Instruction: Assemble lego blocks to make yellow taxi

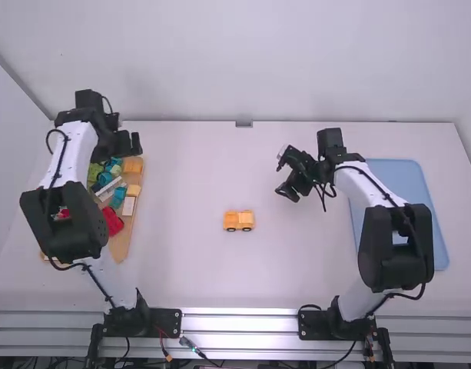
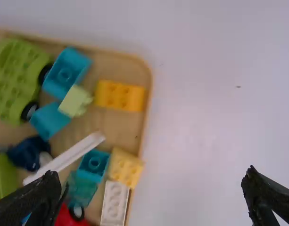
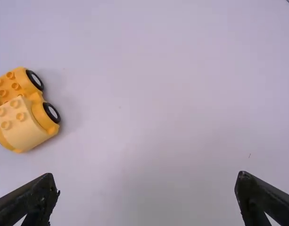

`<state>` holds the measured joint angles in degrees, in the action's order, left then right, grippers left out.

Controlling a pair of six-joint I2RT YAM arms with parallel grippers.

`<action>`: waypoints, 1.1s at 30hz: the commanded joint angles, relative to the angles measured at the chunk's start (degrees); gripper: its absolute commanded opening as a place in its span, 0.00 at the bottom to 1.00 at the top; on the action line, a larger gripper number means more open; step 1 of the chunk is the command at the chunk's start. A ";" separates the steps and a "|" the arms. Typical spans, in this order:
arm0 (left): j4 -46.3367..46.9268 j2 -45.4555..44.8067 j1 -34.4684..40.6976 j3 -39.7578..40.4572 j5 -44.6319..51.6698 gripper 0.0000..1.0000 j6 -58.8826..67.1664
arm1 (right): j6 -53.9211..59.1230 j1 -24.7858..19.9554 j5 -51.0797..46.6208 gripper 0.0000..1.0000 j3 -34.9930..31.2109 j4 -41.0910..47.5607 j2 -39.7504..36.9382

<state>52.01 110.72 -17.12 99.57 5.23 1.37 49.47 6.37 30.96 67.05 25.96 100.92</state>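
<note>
Left tool wide open, empty, by box left of car, likely for yellow block; right tool likewise, right of car. Car upright on desk, probably set where both reach.

Table, yellow car, tan tray, blue tray

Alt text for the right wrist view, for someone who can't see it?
A yellow toy car with black and white wheels and a paler yellow block on one end stands on a white table, beyond the open, empty right gripper.
</note>
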 commanded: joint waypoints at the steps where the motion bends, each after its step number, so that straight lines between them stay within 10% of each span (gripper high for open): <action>1: 1.07 0.68 -3.34 -0.76 5.75 0.99 -3.80 | 0.17 0.00 0.50 0.99 0.00 0.20 0.42; 8: 3.52 3.67 -6.51 -2.75 7.41 0.99 -4.35 | 1.97 0.09 0.50 0.99 0.00 0.04 0.44; 18: 3.91 4.22 -1.90 -7.23 1.42 0.99 54.21 | 1.99 0.02 -0.92 0.99 0.00 0.04 0.44; 33: -0.35 4.22 -6.71 -7.48 8.83 0.99 91.43 | 1.70 0.00 -0.74 0.99 0.00 0.02 0.44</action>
<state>51.35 114.76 -22.11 92.62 9.50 82.67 51.27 6.37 29.63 67.05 25.89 100.92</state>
